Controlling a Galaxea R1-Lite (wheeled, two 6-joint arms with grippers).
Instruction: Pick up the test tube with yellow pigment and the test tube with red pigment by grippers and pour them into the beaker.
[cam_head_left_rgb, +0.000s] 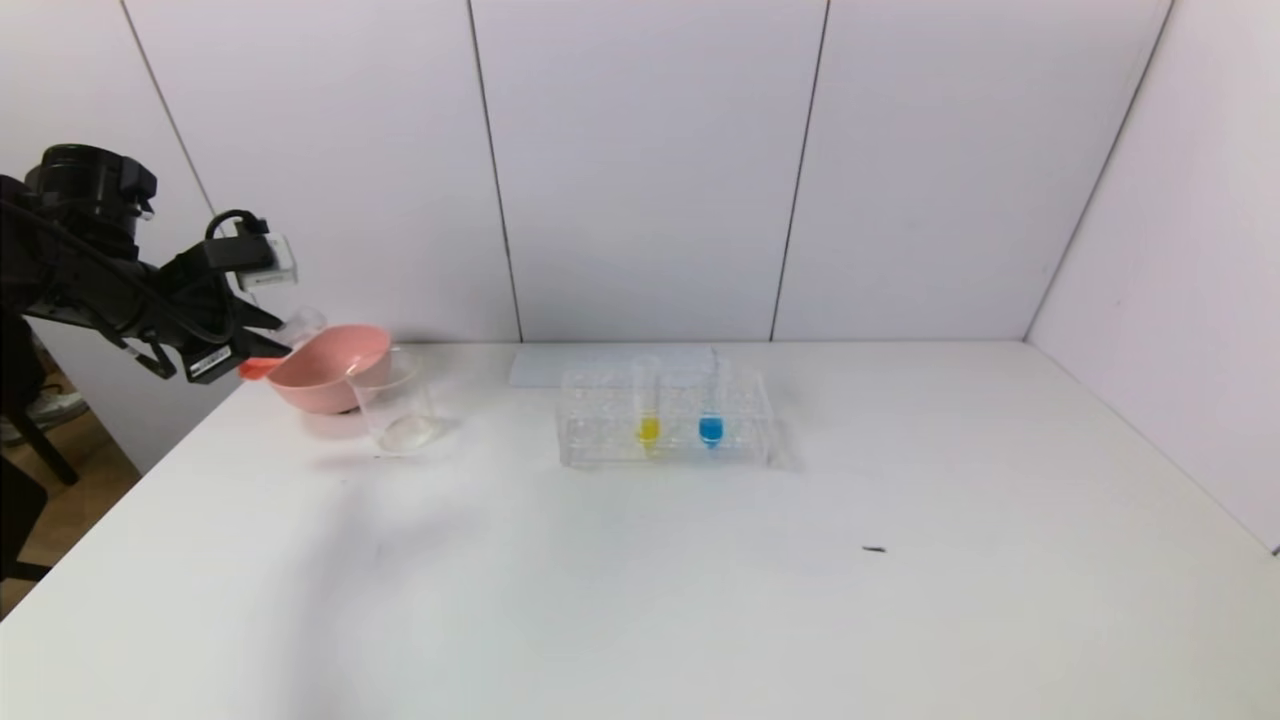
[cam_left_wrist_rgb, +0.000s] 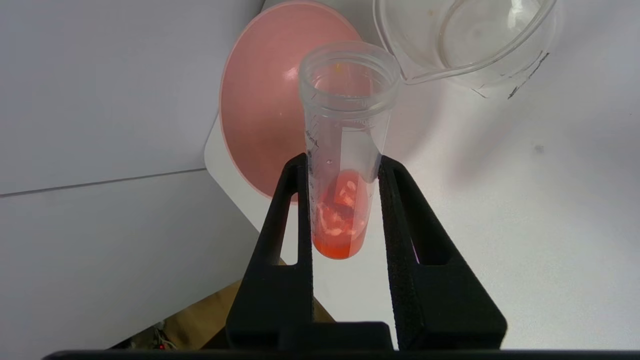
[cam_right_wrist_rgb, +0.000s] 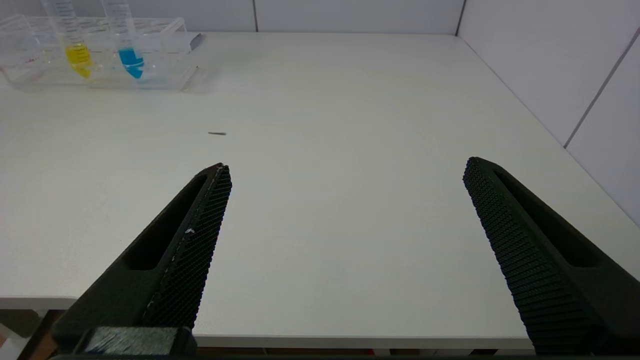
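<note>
Rack (cam_head_left_rgb: 665, 440) tubes: two (yellow (cam_head_left_rgb: 648, 405), blue (cam_head_left_rgb: 711, 405)); one beaker (cam_head_left_rgb: 398, 410).

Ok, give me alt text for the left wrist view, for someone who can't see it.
The left gripper has its two black fingers closed on a clear round-bottomed test tube with red-orange liquid. Its open mouth points towards a pink bowl and a clear empty beaker standing on the white table.

The test tube with red pigment (cam_left_wrist_rgb: 345, 165) is clamped between the left gripper's (cam_left_wrist_rgb: 344, 175) fingers, tilted beside the clear beaker (cam_head_left_rgb: 398, 405). The test tube with yellow pigment (cam_head_left_rgb: 648, 400) stands upright in its rack.
</note>
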